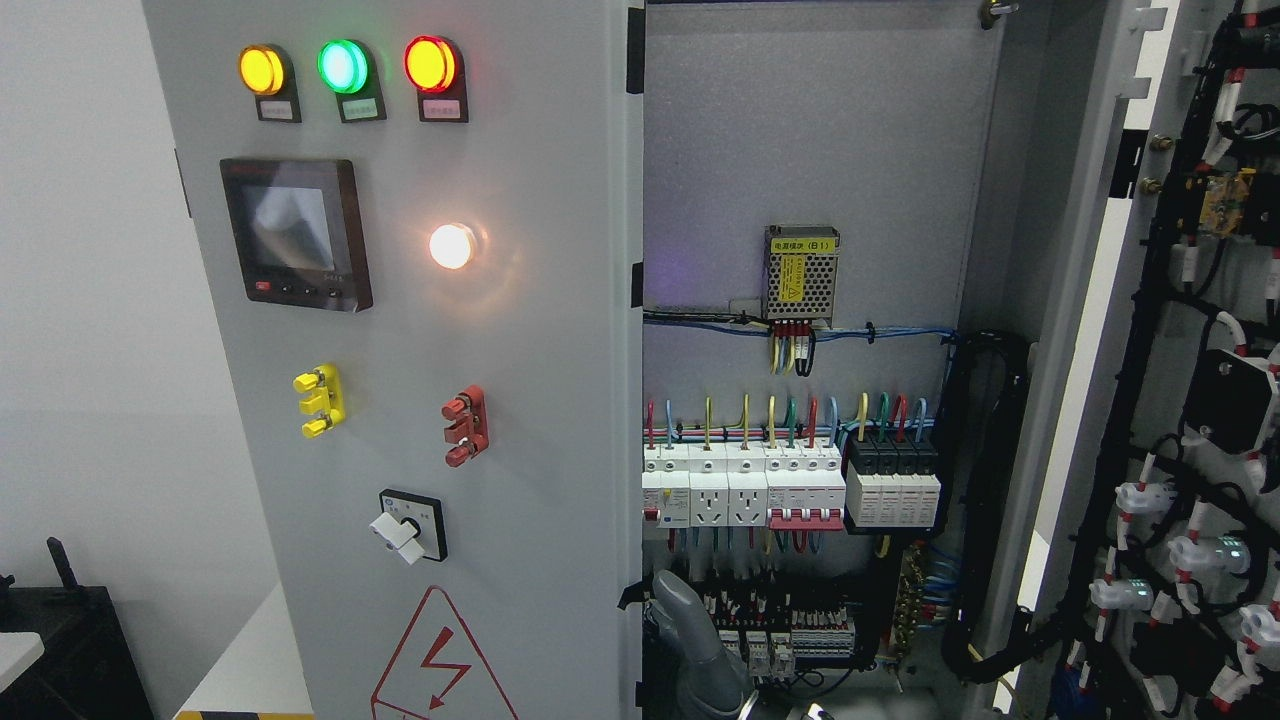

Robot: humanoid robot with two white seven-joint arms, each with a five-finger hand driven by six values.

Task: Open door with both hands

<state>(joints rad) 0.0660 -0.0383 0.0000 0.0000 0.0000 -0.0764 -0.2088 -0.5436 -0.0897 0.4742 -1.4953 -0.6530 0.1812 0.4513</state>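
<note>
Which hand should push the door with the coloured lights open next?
Probably the right hand. It is the only one in view, rising from the bottom edge just right of the middle, close beside the inner edge of the left door. The right door already stands open.

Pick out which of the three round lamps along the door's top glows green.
The middle lamp, between the amber lamp on its left and the red lamp on its right.

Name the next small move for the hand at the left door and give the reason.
Probably push the left door a little further outward. The hand sits at its inner edge near the bottom, the door stands only partly swung, and the right door is already wide open.
</note>
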